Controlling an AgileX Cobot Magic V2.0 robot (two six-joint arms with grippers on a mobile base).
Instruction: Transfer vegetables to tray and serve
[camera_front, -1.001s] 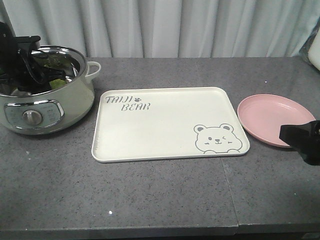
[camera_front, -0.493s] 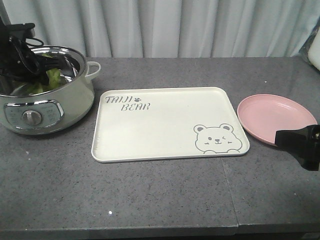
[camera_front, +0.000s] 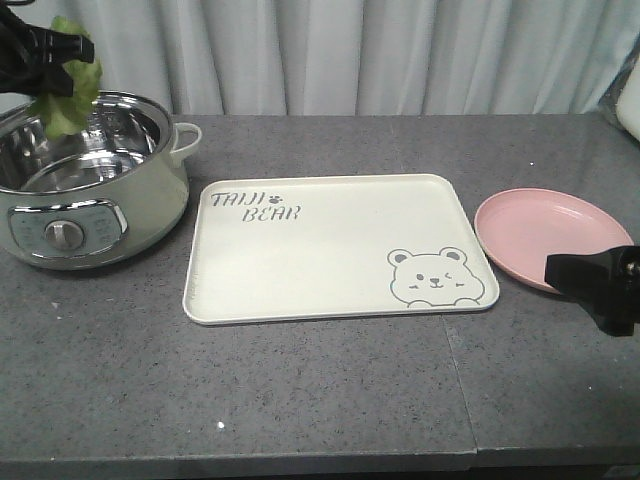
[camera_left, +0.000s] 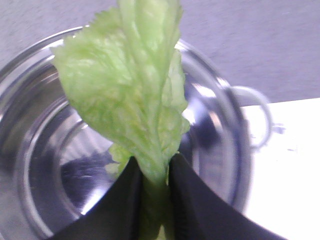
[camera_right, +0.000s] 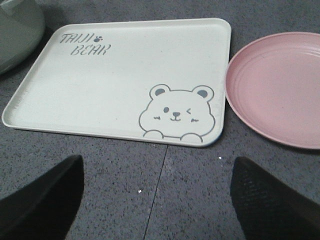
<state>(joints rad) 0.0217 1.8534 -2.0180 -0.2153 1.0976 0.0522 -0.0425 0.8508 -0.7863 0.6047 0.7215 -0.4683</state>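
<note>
Locate the gray counter (camera_front: 320, 400), which fills the lower two thirds of the front view. You find the cream tray (camera_front: 330, 250) at the centre of that frame, lying flat. It has "TAIJI BEAR" lettering in its upper left corner and a bear face in its lower right corner. No leaf lies on it.

At the left edge of the frame you see the cooking pot (camera_front: 150, 200), lid off, with a bare steel interior. At the right, just beside the tray and touching it, sits the pink plate (camera_front: 540, 235).

Check the right gripper (camera_right: 157, 200) in its wrist view. Its two fingers sit well apart at the lower corners of the frame, holding nothing, above the counter in front of the tray.

Check the left gripper (camera_front: 40, 55) in the upper left corner of the front view. It is clamped on the stem end of the lettuce (camera_left: 130, 100), and the leaf hangs above the pot's open mouth.
</note>
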